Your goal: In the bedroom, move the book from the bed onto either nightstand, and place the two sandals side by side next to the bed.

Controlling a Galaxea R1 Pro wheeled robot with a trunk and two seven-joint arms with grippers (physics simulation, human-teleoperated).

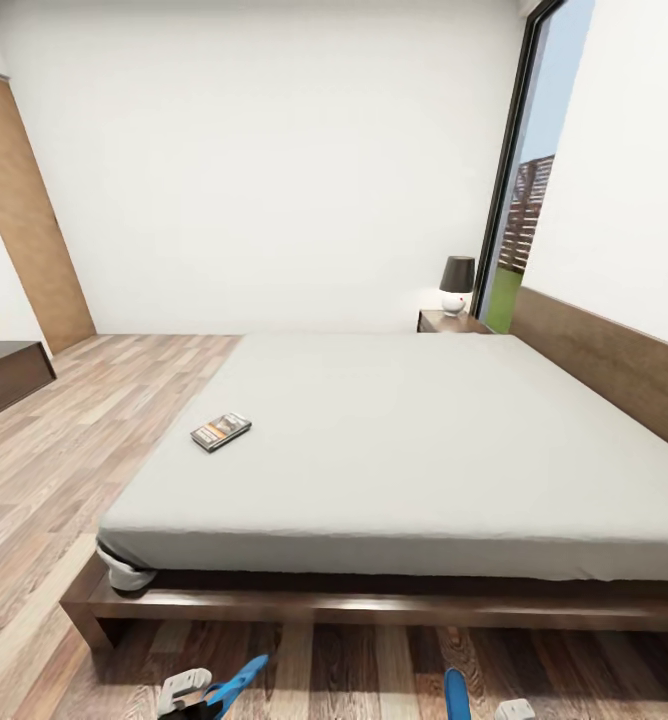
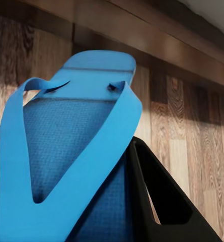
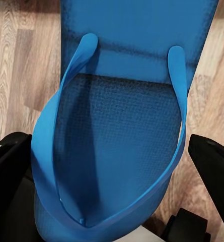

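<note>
Between each pincer's fingers, one blue sandal: left pincer point(image 1: 196, 697) clamping left sandal point(image 2: 66, 151), right pincer point(image 1: 494, 712) gripping right sandal point(image 3: 127, 126), ready for pairing beside bed point(image 1: 374, 600).

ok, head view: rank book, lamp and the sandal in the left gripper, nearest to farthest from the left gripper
1. Sandal, at the left gripper, bottom edge.
2. Book, on the near left part of the bed.
3. Lamp, on the nightstand beyond the bed's far side.
</note>
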